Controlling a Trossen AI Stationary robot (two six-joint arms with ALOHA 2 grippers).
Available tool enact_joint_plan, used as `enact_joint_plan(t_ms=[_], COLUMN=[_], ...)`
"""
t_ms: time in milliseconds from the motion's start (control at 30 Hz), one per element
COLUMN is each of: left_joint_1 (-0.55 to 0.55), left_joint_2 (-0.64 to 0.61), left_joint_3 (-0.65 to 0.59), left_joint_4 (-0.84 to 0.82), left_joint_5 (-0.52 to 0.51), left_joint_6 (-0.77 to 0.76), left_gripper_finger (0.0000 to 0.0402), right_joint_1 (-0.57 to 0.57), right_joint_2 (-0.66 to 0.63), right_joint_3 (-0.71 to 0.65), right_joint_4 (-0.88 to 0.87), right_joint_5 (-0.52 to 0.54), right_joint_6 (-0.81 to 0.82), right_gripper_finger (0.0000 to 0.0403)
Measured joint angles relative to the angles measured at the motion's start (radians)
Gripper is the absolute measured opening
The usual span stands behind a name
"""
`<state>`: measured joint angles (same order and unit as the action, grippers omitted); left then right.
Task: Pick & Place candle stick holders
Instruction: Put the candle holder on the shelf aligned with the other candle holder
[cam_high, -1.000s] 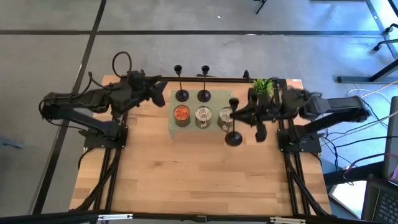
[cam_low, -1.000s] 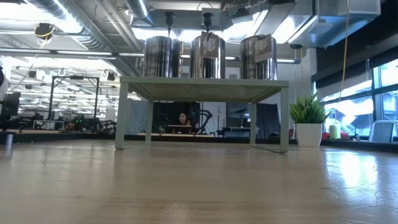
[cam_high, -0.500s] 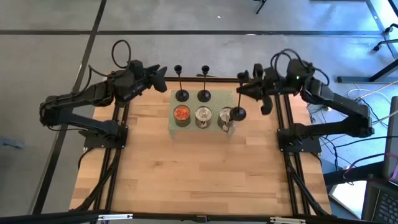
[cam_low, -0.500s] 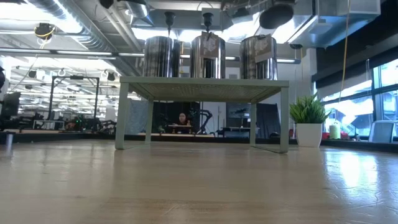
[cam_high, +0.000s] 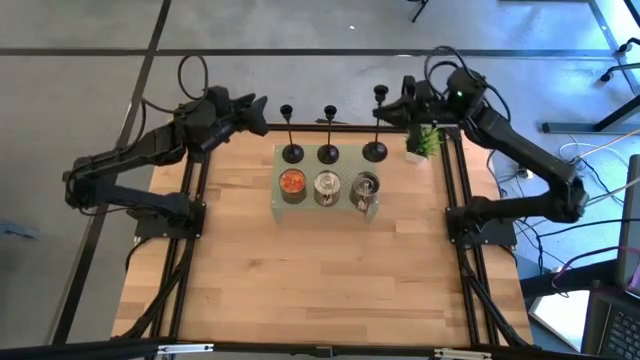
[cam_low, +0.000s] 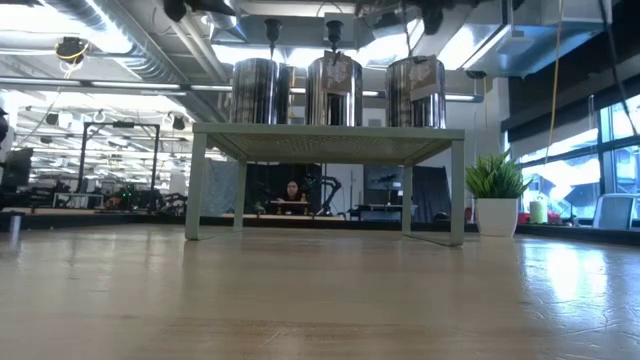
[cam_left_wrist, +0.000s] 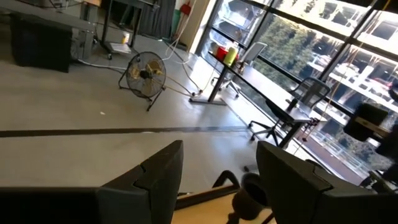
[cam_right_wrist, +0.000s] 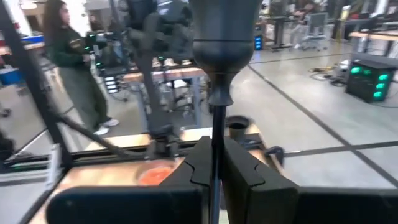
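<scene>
Three black candle stick holders stand in a row at the far side of the green rack (cam_high: 277, 205). The left one (cam_high: 290, 150) and the middle one (cam_high: 328, 150) rest on their round bases. My right gripper (cam_high: 390, 110) is shut on the third one (cam_high: 376, 125) at the rack's far right corner. Its cup top shows at the top middle of the right wrist view (cam_right_wrist: 224, 31). My left gripper (cam_high: 257, 108) is open and empty, raised left of the row. In the left wrist view (cam_left_wrist: 217, 171) a holder's cup (cam_left_wrist: 252, 190) shows beyond its fingers. My right gripper pinches the third holder's thin stem (cam_right_wrist: 215, 134) between its two fingers, below the cup top. The fingers come level from the table's right side and lie across the stem. The holder is upright, its base (cam_high: 375, 151) at the rack's far right corner; whether it rests there I cannot tell.
Three tin cans stand in a row on the rack's near side: one with an orange top (cam_high: 291, 183) and two silver ones (cam_high: 326, 186) (cam_high: 365, 190). A small potted plant (cam_high: 422, 140) stands right of the rack, near my right arm. Bare wooden table lies nearer.
My right gripper has carried the third holder level from the rack's near right corner toward the far edge. The holder now stands upright at the rack's far right corner, beside the other two. My left gripper has gone a little toward the far edge.
</scene>
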<state>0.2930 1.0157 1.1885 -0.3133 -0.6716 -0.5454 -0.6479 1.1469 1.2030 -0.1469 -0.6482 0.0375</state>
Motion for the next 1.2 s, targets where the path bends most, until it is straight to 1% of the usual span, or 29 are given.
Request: enact_joint_plan(t_ms=[100,300,567,700,800,900,1000,1200], left_joint_1=[0.032,0.088,0.143,0.161,0.164,0.163,0.163,0.163], left_joint_2=[0.0,0.0,0.013,0.026,0.035,0.037,0.037,0.039], left_joint_3=[0.0,0.0,0.0,0.0,0.0,0.0,0.0,0.0], left_joint_4=[-0.003,-0.004,-0.005,-0.009,-0.018,-0.022,-0.028,-0.03], left_joint_5=[0.041,0.085,0.098,0.124,0.126,0.124,0.121,0.115], left_joint_6=[0.003,0.041,0.134,0.179,0.182,0.192,0.193,0.211], left_gripper_finger=[0.02,0.02,0.02,0.02,0.02,0.02,0.02,0.02], right_joint_1=[-0.042,-0.098,-0.103,-0.098,-0.097,-0.098,-0.086,-0.012], right_joint_2=[0.047,0.124,0.15,0.138,0.121,0.106,0.077,0.046], right_joint_3=[0.0,0.0,-0.008,-0.082,-0.167,-0.243,-0.271,-0.278], right_joint_4=[0.064,0.155,0.19,0.306,0.421,0.502,0.499,0.378], right_joint_5=[-0.013,-0.034,-0.036,-0.017,0.036,0.043,0.069,0.155], right_joint_6=[-0.001,-0.002,-0.083,-0.09,-0.054,0.001,0.01,-0.037], right_gripper_finger=[0.0015,0.0015,0.0015,0.0015,0.0015,0.0015,0.0015,0.0015])
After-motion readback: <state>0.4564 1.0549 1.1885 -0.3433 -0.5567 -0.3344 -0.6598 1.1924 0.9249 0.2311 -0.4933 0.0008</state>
